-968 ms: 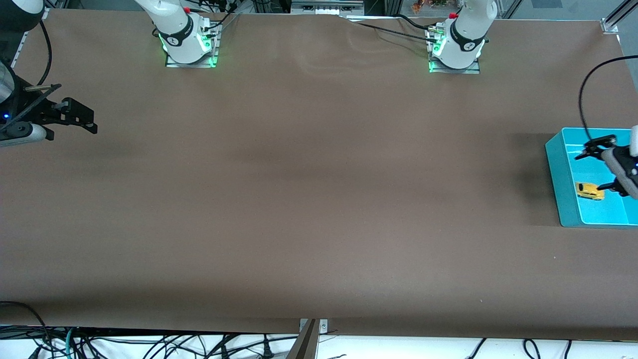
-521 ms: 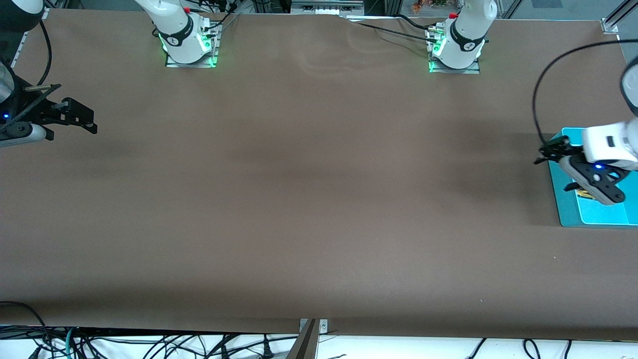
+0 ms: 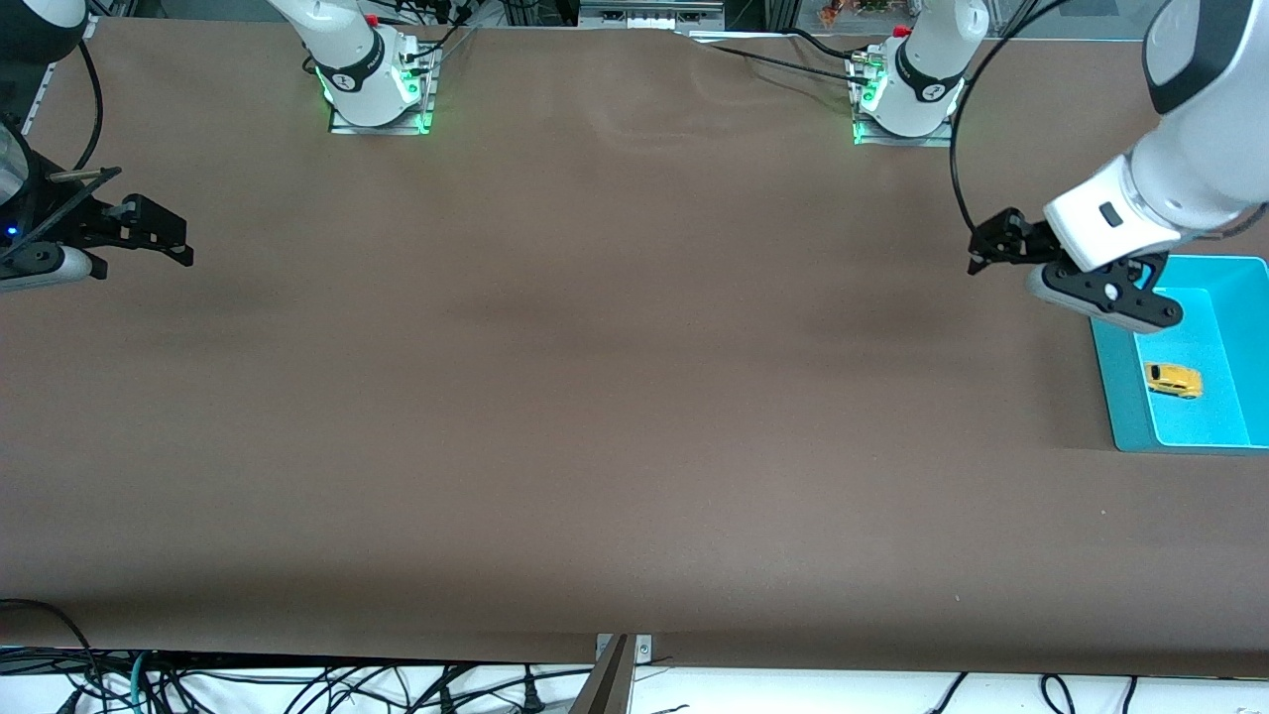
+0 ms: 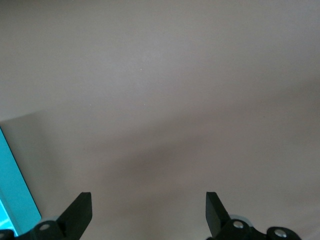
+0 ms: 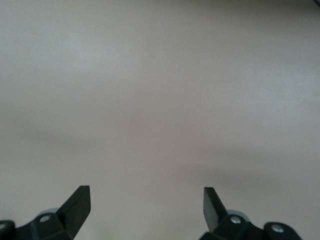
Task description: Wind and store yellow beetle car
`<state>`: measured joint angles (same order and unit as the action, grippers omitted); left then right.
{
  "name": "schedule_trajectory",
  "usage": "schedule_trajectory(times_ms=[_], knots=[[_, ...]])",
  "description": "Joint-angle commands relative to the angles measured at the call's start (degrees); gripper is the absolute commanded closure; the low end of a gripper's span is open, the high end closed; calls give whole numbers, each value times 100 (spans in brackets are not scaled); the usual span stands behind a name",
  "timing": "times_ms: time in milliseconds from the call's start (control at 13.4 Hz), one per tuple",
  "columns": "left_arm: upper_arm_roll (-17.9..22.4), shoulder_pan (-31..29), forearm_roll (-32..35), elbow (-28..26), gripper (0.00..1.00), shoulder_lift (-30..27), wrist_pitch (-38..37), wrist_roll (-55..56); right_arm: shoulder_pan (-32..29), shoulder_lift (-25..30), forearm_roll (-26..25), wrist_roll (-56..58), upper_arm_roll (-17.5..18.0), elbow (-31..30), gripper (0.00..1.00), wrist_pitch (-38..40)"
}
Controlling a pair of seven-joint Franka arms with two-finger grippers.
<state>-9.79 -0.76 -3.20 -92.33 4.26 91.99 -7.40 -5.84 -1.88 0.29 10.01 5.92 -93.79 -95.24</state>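
The small bright yellow beetle car, a rounded toy with dark windows, rests on the floor of the shallow turquoise plastic tray at the left arm's end of the tabletop, in the tray's half nearer the front camera. It lies free, with nothing touching it.

The left end effector hangs in the air over bare brown tabletop just beside the tray's farther corner, apart from the car. Its jaws stand wide open and empty; the left wrist view shows only tabletop between them, with a sliver of tray wall at the frame's edge.

The right end effector waits over the tabletop at the right arm's end, jaws likewise wide open and holding nothing.

Judgement: storage appears complete, and the step in hand is clearing away. The left arm should travel high and away from the tray wall, so that no finger or cable clips the rim and jolts the car.
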Motion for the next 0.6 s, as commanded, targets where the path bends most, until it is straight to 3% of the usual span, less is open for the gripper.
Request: schedule_trajectory(times_ms=[0, 149, 521], knots=[[459, 321, -85, 233, 0, -100, -382, 168, -13, -50, 68, 1, -3, 141, 0, 84], [907, 523, -102, 233, 0, -189, -488, 160, -13, -50, 68, 1, -3, 141, 0, 84], [953, 516, -102, 224, 0, -286, -769, 229, -13, -50, 68, 1, -3, 141, 0, 84]])
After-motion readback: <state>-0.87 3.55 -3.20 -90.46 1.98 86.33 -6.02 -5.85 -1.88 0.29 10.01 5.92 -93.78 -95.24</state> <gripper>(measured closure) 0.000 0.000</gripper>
